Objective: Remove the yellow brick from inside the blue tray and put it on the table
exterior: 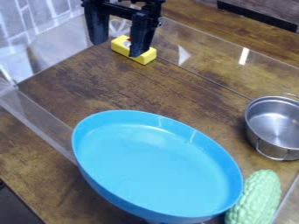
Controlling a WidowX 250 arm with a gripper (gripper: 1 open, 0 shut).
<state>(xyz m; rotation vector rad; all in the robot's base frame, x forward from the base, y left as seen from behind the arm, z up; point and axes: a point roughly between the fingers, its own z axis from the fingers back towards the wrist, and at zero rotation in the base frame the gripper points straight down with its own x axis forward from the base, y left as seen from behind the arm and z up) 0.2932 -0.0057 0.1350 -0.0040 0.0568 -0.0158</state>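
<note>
Camera view: the end effector (131, 33) stands at the upper middle of the frame, pointing down with its jaws apart and nothing clamped between them, directly over the yellow brick (136, 52), which lies on the desk (70, 92) just under the fingertips, its long axis slanting from upper left to lower right. The brick is well apart from the blue tray (158, 164) in the lower half, which holds nothing, so the brick looks not yet picked up and the next move is probably to close the jaws on it.
</note>
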